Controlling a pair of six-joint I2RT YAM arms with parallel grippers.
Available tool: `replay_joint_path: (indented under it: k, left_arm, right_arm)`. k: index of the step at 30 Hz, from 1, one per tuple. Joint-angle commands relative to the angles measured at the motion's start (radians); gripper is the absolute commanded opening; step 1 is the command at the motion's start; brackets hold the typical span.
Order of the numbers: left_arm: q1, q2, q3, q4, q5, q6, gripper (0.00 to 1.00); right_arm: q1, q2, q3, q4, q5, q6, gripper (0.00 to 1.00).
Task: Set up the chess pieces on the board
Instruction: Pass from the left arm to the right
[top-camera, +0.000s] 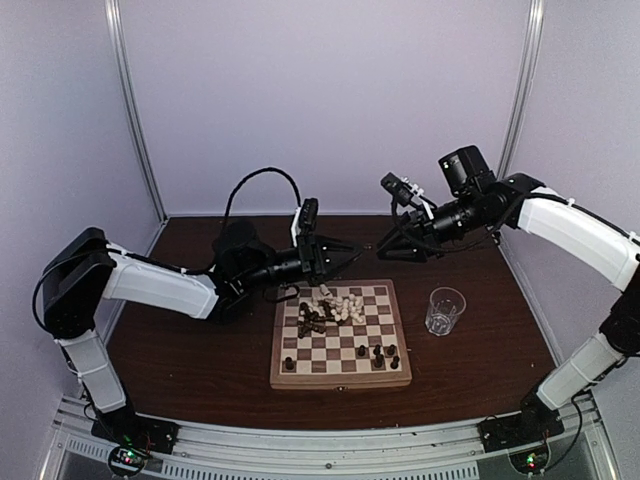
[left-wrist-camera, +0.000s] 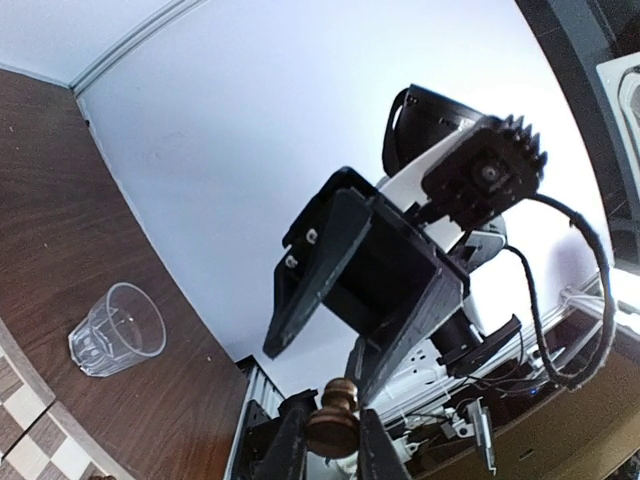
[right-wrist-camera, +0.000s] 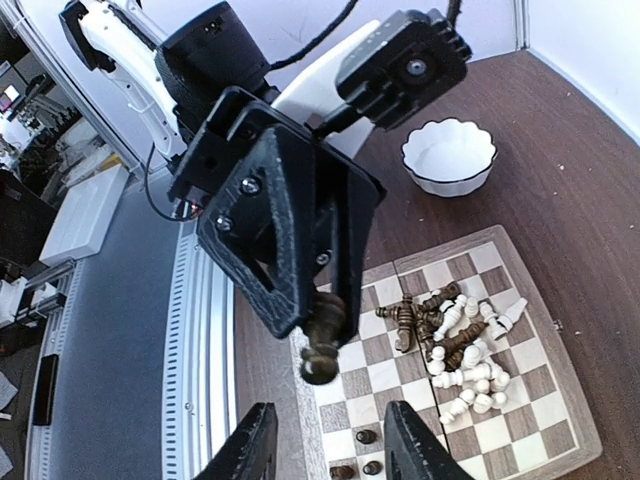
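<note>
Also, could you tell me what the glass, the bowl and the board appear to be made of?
The glass looks like clear glass, possibly plastic: see-through, with shiny faceted walls. The bowl is probably glazed white ceramic: glossy, with a scalloped, dark-edged rim. The board looks like wood with a dull finish: dark brown and cream checks inside a pale wood-toned border.

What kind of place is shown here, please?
Probably a robot lab test cell: a dark table boxed in by pale panels on metal posts, with two arms bolted to a rail.
</note>
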Motion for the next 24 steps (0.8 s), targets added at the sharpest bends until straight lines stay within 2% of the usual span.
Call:
replay_joint_path:
  k: [1,9,24]
  left_arm:
    - [0.014,0.079,0.019,0.283,-0.011,-0.173,0.04]
    - [0.015,0.092,0.006,0.305,-0.025,-0.193,0.03]
    - [0.014,0.144,0.007,0.372,-0.028,-0.246,0.03]
  right_arm:
    - [0.020,0.025,0.034,0.047,-0.065,0.069,0.39]
    - [0.036,0.044,0.046,0.078,-0.060,0.100,0.39]
    - [0.036,0.069,0.065,0.138,-0.078,0.184,0.30]
